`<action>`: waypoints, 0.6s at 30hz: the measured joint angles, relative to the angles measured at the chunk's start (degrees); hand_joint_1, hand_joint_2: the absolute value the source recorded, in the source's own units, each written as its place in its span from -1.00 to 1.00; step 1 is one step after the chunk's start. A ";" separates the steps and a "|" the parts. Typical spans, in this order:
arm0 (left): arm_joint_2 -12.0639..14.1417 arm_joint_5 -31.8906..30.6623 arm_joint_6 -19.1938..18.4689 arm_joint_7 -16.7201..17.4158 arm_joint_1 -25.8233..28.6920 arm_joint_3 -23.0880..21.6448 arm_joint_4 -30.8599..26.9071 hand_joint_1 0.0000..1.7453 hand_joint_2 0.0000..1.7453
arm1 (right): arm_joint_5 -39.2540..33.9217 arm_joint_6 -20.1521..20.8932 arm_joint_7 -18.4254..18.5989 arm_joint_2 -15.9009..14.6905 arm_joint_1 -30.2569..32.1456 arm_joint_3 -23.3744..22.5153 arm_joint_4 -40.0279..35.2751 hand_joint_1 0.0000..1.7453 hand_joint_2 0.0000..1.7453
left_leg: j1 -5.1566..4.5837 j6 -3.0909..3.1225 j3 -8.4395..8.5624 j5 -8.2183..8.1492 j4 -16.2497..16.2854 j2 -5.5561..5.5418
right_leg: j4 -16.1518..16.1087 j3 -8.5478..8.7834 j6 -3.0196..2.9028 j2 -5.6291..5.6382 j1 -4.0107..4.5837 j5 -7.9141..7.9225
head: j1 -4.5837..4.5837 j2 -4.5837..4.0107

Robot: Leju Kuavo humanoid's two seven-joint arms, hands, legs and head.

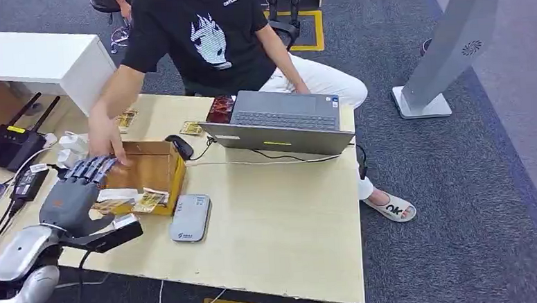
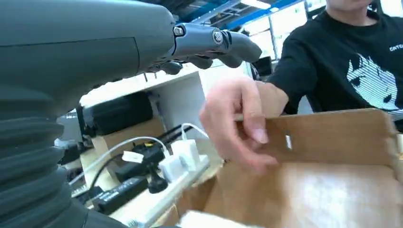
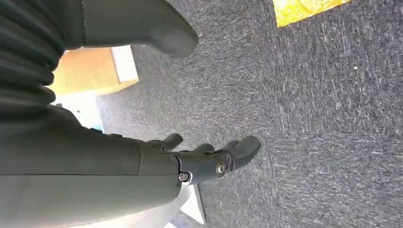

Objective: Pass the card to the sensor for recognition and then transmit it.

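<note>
My left hand hovers at the near left corner of an open cardboard box, its fingers stretched out with nothing between them. A person's hand reaches over the box's far left rim and hangs loose just past my fingertips. Yellow printed cards lie on the box's near flap. The sensor, a flat grey-white reader, lies on the table just right of the box. My right hand hangs over the carpet, its fingers loosely apart and holding nothing.
An open grey laptop with a cable stands behind the reader. More cards lie at the table's far side. A router, chargers and a power strip crowd the left end. The person in a black shirt sits behind the wooden table.
</note>
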 joint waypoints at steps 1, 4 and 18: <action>0.40 0.48 -0.77 0.00 0.59 0.31 -0.77 -1.00 1.00 | -0.18 -0.15 0.09 0.02 -0.01 -0.18 0.00 -1.00 1.00 | 0.00 0.00 0.01 0.00 0.00 0.00 | 0.00 0.01 0.00 0.00 0.00 0.00 | 0.00 -0.02; 3.05 3.22 -4.62 0.31 4.14 1.75 -4.62 -1.00 1.00 | -0.35 -0.41 0.48 0.22 0.04 -0.77 0.00 -1.00 1.00 | 0.01 -0.01 0.03 0.00 -0.01 0.09 | 0.01 -0.01 -0.01 0.09 0.01 0.01 | -0.02 0.00; 4.99 -1.33 -3.89 3.02 11.37 4.92 -7.94 -1.00 1.00 | 0.33 -0.15 0.15 0.79 0.03 -1.92 0.00 -1.00 1.00 | -0.01 0.00 0.03 0.00 -0.01 -0.01 | -0.01 0.03 0.00 -0.01 0.00 0.01 | 0.00 -0.02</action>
